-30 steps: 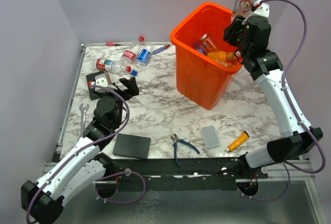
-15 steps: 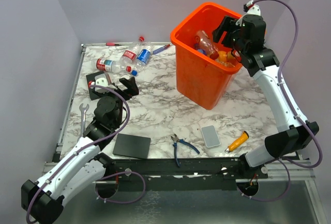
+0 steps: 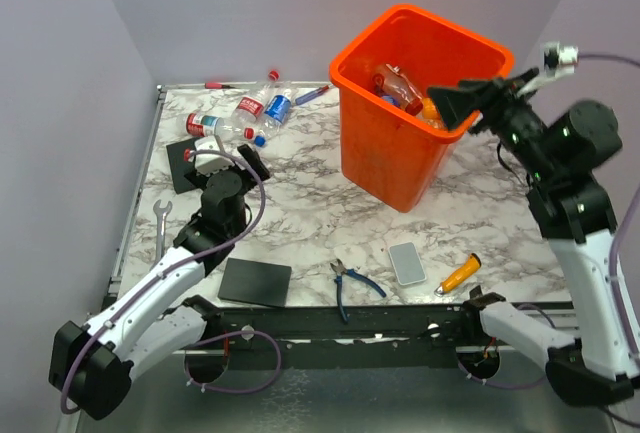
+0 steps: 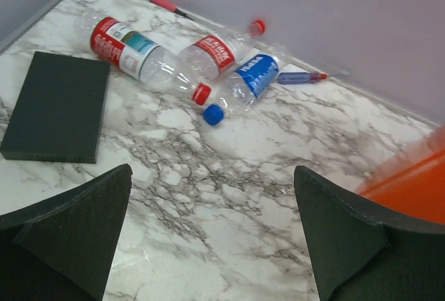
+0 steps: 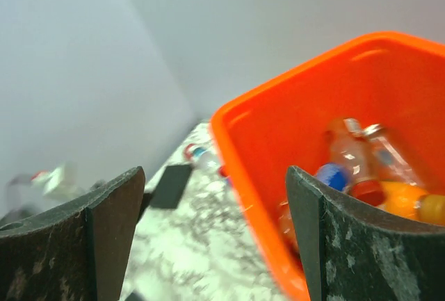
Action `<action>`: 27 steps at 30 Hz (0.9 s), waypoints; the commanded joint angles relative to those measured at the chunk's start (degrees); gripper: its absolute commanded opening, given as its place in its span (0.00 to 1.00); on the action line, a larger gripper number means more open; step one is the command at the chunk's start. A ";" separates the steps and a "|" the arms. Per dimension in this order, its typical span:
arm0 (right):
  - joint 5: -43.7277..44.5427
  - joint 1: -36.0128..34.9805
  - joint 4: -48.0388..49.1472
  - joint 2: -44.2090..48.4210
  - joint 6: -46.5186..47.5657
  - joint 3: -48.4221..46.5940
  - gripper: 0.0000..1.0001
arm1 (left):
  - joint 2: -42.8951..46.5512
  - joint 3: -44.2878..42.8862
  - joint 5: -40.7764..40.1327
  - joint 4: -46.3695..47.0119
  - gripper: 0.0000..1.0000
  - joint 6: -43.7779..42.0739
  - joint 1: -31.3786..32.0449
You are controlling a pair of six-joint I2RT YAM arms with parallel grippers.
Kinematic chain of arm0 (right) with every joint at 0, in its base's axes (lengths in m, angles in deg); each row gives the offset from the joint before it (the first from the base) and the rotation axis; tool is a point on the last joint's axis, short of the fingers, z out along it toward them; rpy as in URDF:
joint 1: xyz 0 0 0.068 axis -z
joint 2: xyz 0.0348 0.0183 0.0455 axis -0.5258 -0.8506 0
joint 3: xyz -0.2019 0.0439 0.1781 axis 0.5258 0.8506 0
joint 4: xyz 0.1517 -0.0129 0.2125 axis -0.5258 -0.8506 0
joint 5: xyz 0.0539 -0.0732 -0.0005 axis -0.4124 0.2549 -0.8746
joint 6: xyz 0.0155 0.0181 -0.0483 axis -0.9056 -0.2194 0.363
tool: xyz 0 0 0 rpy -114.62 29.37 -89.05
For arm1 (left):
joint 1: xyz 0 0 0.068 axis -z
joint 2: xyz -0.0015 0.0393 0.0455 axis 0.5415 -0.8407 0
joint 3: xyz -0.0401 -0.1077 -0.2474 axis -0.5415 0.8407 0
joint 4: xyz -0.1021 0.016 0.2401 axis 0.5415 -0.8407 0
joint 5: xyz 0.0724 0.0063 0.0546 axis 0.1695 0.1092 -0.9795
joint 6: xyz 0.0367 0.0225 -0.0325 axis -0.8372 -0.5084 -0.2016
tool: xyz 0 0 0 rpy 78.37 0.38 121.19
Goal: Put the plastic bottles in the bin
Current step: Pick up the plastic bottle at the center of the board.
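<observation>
The orange bin [image 3: 352, 65] stands at the back of the table, right of centre, with several plastic bottles [image 3: 398, 85] lying inside it. My right gripper [image 3: 466, 101] hovers over the bin's right rim, open and empty. In its wrist view the bin [image 5: 259, 110] and the bottles [image 5: 356, 156] show between the right gripper's [image 5: 215, 172] spread fingers. Three bottles lie at the back left: two red-labelled [image 3: 215, 126] [image 3: 252, 103] and one blue-labelled [image 3: 277, 108]. My left gripper [image 3: 225, 159] is open and empty, short of them. From the left gripper [image 4: 212, 172], they appear ahead: red [image 4: 132, 51], red [image 4: 215, 51], blue [image 4: 247, 82].
A black pad [image 3: 256, 282], blue-handled pliers [image 3: 350, 283], a grey phone-like slab [image 3: 407, 263] and an orange-handled tool [image 3: 458, 274] lie along the near edge. A wrench [image 3: 160, 225] lies at the left. A second black pad [image 4: 59, 106], a red-handled tool [image 3: 220, 84] and a pen [image 4: 299, 76] lie near the bottles.
The bottle held above the bin's right rim has dropped in. My right gripper has opened and drawn back to the right. My left arm has reached forward towards the back-left bottles.
</observation>
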 commanded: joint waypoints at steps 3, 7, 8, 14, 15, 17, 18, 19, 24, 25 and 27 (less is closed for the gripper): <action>-14.57 -0.07 13.38 17.21 -5.93 21.23 0.85 | -10.74 -9.52 3.78 -8.85 0.99 12.91 -9.57; -12.19 -0.08 13.23 25.35 -7.08 29.54 0.85 | -19.54 -16.50 11.94 -9.28 0.99 22.19 -15.71; -11.24 -0.08 12.60 26.78 -7.62 31.09 0.85 | -21.85 -17.79 12.92 -9.28 0.99 25.84 -17.45; -10.45 -0.08 13.01 33.48 -12.09 39.70 0.83 | -32.28 -19.81 13.22 -6.12 0.99 45.67 -25.85; -10.54 -0.08 12.89 34.23 -11.95 40.11 0.83 | -34.10 -20.55 13.45 -5.83 0.99 47.30 -26.65; -10.58 -0.08 12.35 35.19 -11.16 40.33 0.82 | -39.07 -24.44 14.64 -7.88 0.99 48.04 -27.76; -10.27 -0.05 11.82 35.65 -10.61 40.17 0.82 | -41.65 -27.11 15.47 -9.77 0.99 47.88 -27.88; -9.83 -0.07 11.42 36.17 -10.12 39.98 0.82 | -44.28 -29.53 16.52 -11.54 0.99 48.09 -27.96; -7.71 -0.05 10.37 38.47 -8.13 39.94 0.82 | -54.24 -38.08 17.48 -14.52 0.99 51.19 -27.96; -7.38 -0.07 10.17 38.50 -7.71 39.89 0.82 | -56.14 -40.27 17.21 -15.88 0.99 51.53 -27.91; -7.01 -0.08 9.88 38.51 -7.23 39.85 0.82 | -60.04 -44.30 16.44 -19.01 0.99 52.12 -27.83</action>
